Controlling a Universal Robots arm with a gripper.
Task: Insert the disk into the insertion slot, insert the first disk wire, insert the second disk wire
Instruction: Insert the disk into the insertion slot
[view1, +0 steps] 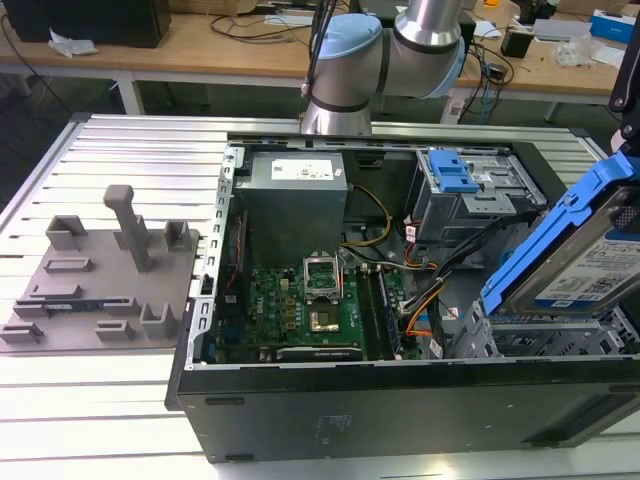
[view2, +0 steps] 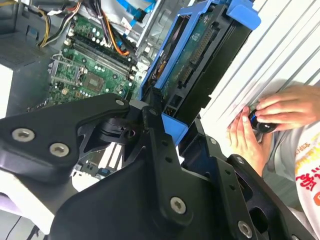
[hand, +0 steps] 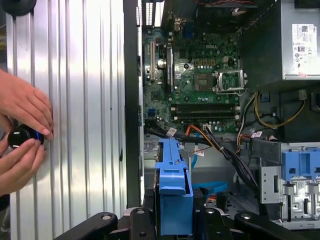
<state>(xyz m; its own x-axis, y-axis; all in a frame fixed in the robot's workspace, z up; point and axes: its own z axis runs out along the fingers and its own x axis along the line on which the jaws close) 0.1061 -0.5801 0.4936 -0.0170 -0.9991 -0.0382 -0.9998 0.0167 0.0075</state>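
Note:
The disk (view1: 590, 262), a silver drive with a white label in a bright blue frame, hangs tilted at the exterior view's right, over the case's front corner. My gripper (view1: 626, 120) is shut on its upper end. In both wrist views the black fingers (view2: 159, 131) clamp the blue frame (hand: 174, 192). Just below the disk sits the insertion slot (view1: 545, 335), a low grey perforated cage with nothing in it. The first disk wire (hand: 212, 186), flat and light blue, lies loose on the case floor beside the frame. The second disk wire (view1: 424, 302), orange and red strands, runs beside the motherboard.
The open black case (view1: 400, 405) holds a green motherboard (view1: 310, 300), a grey power supply (view1: 295, 190) and an upper drive box with a blue latch (view1: 455, 178). A grey fixture plate (view1: 100, 270) lies at the exterior view's left. A person's hands (hand: 22, 135) hold a black knob beside the case.

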